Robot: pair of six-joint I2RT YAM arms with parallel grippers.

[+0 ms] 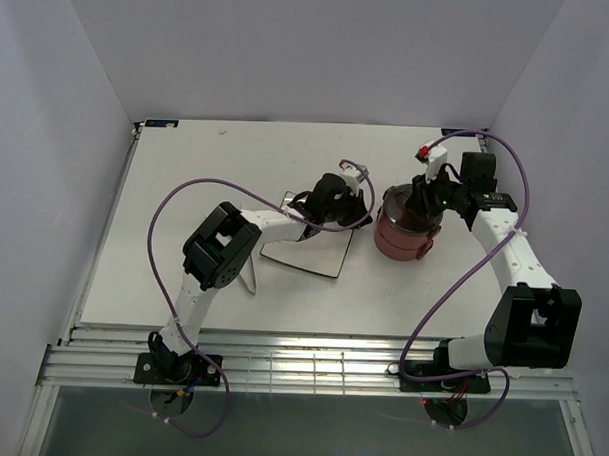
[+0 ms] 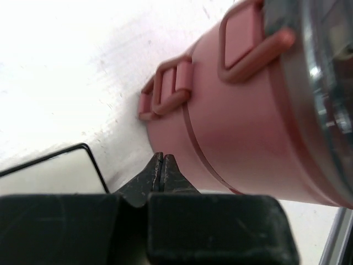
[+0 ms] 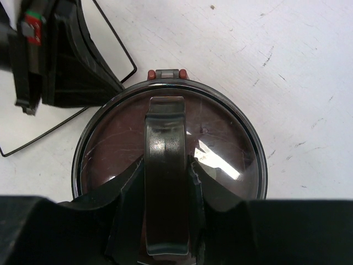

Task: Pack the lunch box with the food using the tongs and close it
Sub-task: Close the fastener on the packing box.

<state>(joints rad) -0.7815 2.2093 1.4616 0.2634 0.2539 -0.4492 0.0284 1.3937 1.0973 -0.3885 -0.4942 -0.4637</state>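
I see a white worktop boxed in by plain white walls. The stacked lunch box stands right of centre, my right gripper above it pinching its lid strap; my left gripper, pressed together, sits just beside its wall.

The lunch box stands upright on the table, just right of the square plate and near it. It is assembled: two dusty-red bowls stacked, the lower under the upper, with a thin seam between them. Each bowl has a small looped side handle, one in line above the other. On top sits a round, dark see-through lid with an arched grip across its middle. No food shows.
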